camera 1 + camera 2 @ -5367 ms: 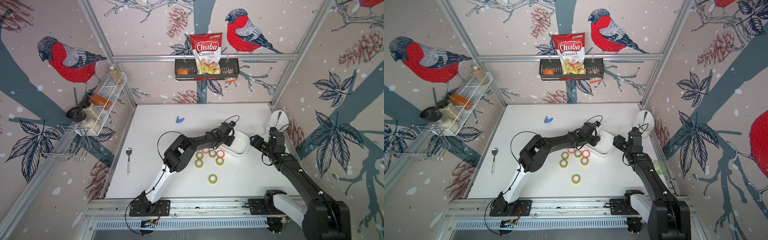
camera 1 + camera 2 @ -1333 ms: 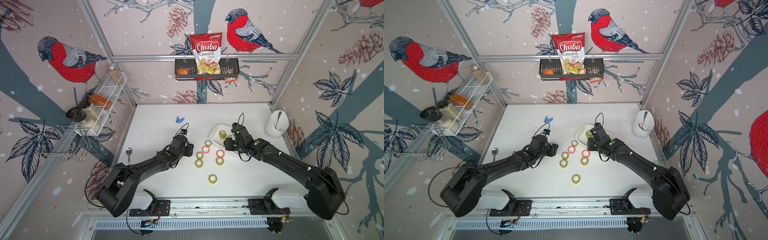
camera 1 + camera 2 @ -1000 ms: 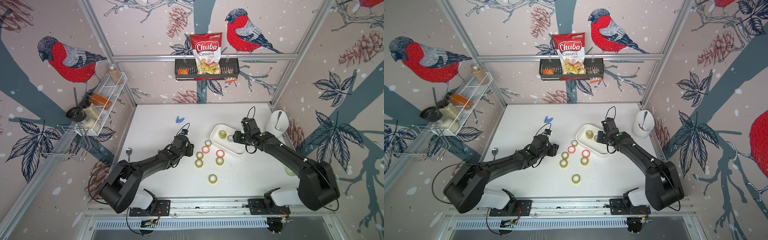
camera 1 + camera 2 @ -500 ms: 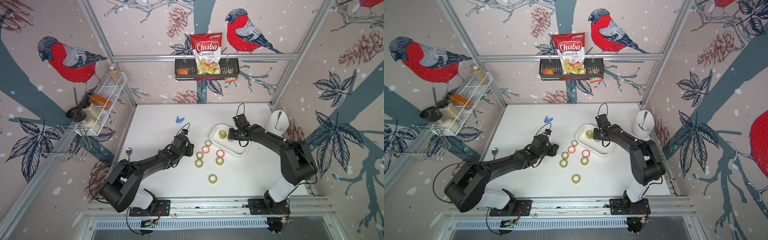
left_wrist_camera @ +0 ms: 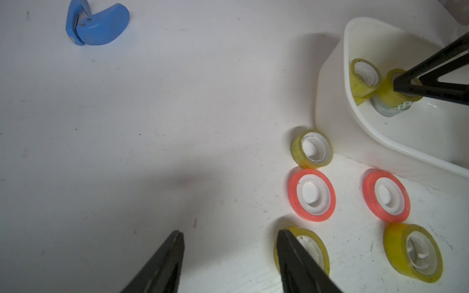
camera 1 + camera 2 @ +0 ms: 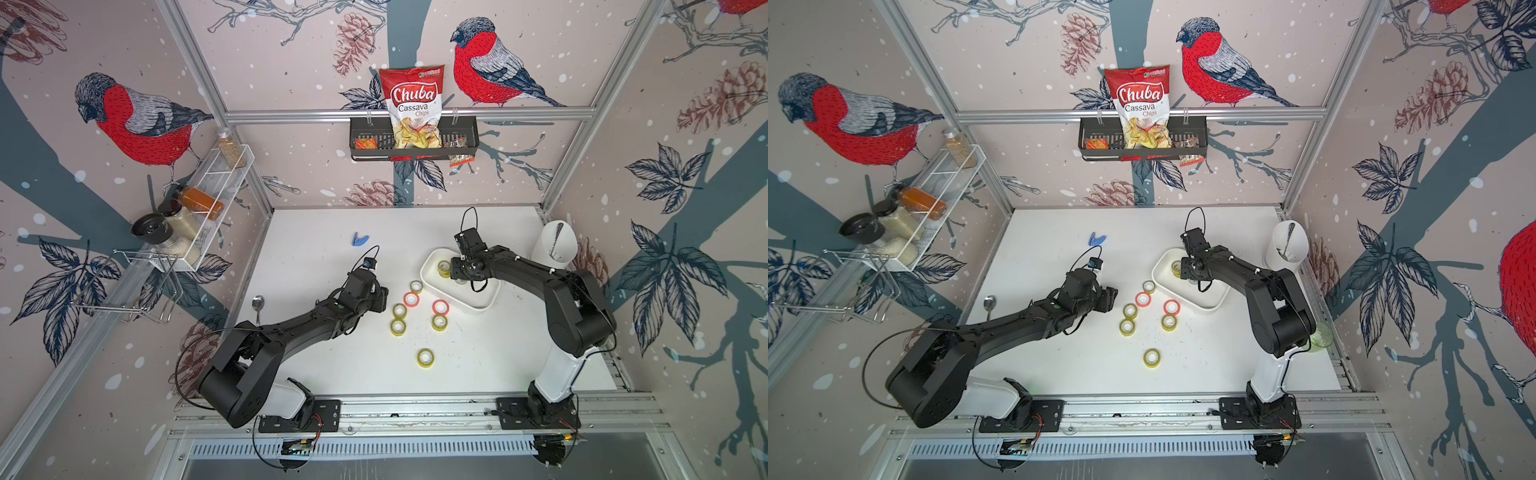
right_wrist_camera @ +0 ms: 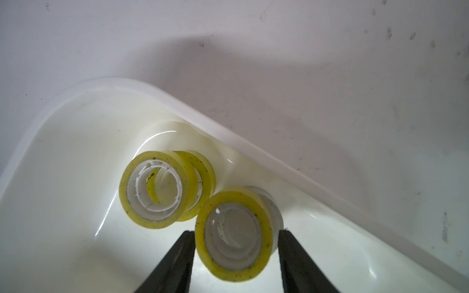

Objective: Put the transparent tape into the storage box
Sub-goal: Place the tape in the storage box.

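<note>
Right wrist view: right gripper (image 7: 236,231) flanks a yellow-rimmed transparent tape roll (image 7: 232,237) inside the shallow white plastic storage box (image 7: 76,101), grip unclear; widen, then lift straight.

Stacked tape rolls (image 7: 152,222) inside storage box (image 7: 63,228).

Bright, diffuse overhead light is falling on the flat white tabletop (image 6: 307,257), casting soft grey shadows. Glare is streaking the shallow white plastic bin (image 7: 63,203) in the right wrist view. Wide-angle distortion is stretching the edges in both top views.
</note>
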Action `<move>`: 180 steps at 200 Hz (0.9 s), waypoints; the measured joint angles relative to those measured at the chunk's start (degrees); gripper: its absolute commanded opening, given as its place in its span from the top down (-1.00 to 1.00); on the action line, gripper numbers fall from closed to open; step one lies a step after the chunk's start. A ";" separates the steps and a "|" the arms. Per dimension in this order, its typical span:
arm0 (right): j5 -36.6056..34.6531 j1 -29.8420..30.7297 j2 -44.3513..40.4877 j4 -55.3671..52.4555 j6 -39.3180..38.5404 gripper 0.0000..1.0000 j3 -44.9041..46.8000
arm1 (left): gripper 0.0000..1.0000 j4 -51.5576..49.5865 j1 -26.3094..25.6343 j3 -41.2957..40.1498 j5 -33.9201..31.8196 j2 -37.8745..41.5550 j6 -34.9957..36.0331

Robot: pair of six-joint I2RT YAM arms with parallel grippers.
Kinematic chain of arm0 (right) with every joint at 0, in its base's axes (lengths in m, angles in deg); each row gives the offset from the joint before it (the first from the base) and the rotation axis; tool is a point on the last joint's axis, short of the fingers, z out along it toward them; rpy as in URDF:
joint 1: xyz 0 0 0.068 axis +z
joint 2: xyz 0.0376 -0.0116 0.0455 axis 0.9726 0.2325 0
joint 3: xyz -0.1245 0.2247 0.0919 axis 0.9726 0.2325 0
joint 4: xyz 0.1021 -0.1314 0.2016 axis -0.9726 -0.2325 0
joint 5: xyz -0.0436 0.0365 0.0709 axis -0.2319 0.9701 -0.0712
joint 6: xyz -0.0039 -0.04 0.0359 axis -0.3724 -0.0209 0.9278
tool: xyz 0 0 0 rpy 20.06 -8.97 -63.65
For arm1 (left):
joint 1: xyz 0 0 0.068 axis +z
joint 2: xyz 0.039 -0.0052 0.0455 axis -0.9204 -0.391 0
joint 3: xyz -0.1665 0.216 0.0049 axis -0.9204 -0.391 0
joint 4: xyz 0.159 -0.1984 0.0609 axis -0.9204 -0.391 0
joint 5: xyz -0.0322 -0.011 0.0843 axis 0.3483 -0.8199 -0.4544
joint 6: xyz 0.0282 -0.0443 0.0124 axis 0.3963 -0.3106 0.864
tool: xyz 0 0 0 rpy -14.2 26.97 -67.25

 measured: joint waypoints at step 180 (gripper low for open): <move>-0.61 22.23 -19.23 -7.58 1.53 -0.35 9.90 | -0.26 0.02 0.44 -2.03 -0.39 3.13 0.15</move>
